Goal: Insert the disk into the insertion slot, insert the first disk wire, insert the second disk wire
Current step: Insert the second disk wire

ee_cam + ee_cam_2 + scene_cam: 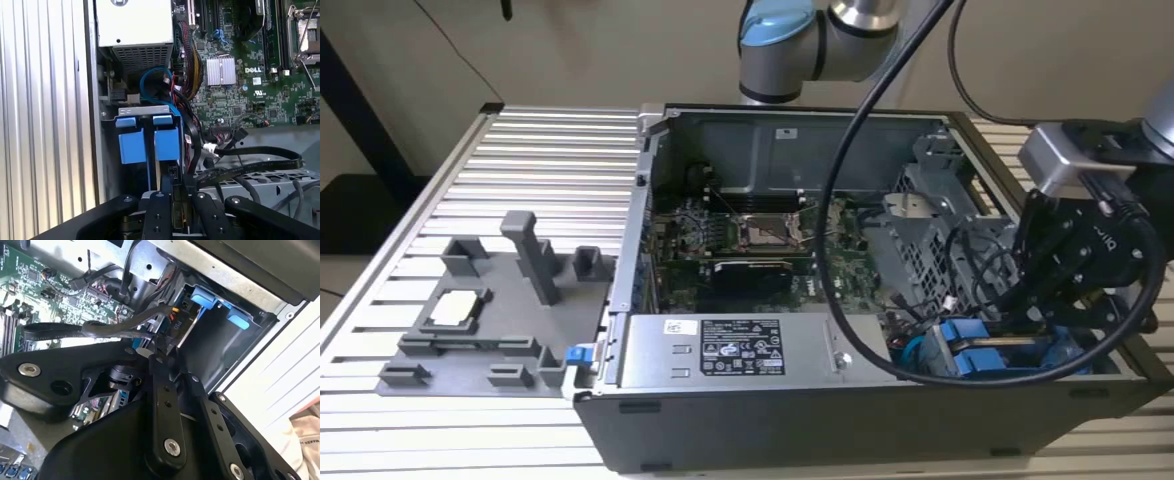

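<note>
Disk (987,358) sits in the insertion slot (145,111); my gripper (177,200) hangs over its connector end, grip state I can't tell. Risk: loose black cables (250,160) snagging, misaligned plug.

The power-supply box (720,365) carries a large black-and-white label (740,358) with rows of fine print and small symbols, and a smaller white sticker (680,326) beside it; none of it is legible. A small white sticker (786,132) on the case's back wall is just as unreadable. In the first wrist view the green motherboard (280,100) bears a short white printed word (256,70) beside its silver heat sink (221,70), with tiny certification marks below. In the second wrist view a black connector (176,325) shows a short white code.
</note>
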`<state>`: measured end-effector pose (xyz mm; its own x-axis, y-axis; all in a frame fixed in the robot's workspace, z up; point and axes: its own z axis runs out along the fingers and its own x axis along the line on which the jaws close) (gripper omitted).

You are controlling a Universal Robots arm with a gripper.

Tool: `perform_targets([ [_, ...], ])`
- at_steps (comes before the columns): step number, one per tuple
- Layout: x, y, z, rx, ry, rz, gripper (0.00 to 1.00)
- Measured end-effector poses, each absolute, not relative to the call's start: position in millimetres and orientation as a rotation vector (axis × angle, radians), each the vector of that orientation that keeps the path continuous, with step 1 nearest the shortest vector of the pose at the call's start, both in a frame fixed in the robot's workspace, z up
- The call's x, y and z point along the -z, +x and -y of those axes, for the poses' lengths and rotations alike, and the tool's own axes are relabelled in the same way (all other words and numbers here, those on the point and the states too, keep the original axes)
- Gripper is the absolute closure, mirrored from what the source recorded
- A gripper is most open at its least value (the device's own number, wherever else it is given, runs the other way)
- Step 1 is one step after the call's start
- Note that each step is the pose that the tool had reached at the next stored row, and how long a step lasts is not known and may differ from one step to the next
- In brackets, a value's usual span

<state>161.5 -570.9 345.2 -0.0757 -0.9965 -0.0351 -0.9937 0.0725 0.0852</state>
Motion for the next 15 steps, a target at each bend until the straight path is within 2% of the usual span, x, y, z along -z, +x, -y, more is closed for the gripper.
perform_targets([
  [7, -366, 162, 571, 0.135, 2.111, 2.278, 0.76],
  [15, -367, 162, 571, 0.135, 2.111, 2.278, 0.76],
])
